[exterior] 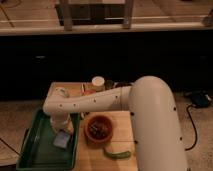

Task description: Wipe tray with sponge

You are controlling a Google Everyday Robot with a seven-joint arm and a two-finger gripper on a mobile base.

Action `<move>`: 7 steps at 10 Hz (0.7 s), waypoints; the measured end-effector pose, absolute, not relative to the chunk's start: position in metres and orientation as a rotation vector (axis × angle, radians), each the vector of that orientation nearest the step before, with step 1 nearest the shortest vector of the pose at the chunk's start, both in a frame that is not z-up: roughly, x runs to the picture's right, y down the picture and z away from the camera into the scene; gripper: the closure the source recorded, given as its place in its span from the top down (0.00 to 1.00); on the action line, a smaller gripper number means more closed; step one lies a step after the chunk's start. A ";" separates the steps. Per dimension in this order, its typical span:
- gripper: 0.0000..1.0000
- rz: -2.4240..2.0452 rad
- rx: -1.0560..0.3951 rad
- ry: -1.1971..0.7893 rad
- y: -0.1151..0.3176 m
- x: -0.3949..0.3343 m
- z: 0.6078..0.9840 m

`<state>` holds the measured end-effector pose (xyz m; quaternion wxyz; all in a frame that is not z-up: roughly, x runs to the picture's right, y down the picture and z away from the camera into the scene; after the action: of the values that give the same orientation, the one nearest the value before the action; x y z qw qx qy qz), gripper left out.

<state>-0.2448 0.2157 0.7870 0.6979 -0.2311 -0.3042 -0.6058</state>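
Note:
A large dark green tray [35, 150] with a raised rim lies at the left on the wooden table. A pale blue-grey sponge [61, 139] is inside it, near its right wall. My white arm reaches from the right across the table, and my gripper [62, 129] points down over the tray with the sponge gripped between its fingers. The wrist hides the fingertips.
A round orange bowl [98, 128] stands just right of the tray. A green pepper-like vegetable [117, 154] lies in front of it. A white-lidded jar [98, 82] and other small items sit at the table's back edge. My arm's large white link [155, 125] covers the table's right side.

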 end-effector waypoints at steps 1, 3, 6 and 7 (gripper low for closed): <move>0.01 -1.354 -0.512 -0.681 0.209 -0.256 0.790; 0.01 -1.402 -0.515 -0.701 0.208 -0.288 0.790; 0.01 -1.511 -0.514 -0.768 0.236 -0.320 0.774; 0.01 -1.541 -0.514 -0.789 0.248 -0.323 0.765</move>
<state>-0.3228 0.2485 0.7654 0.6192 -0.2234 -0.3431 -0.6700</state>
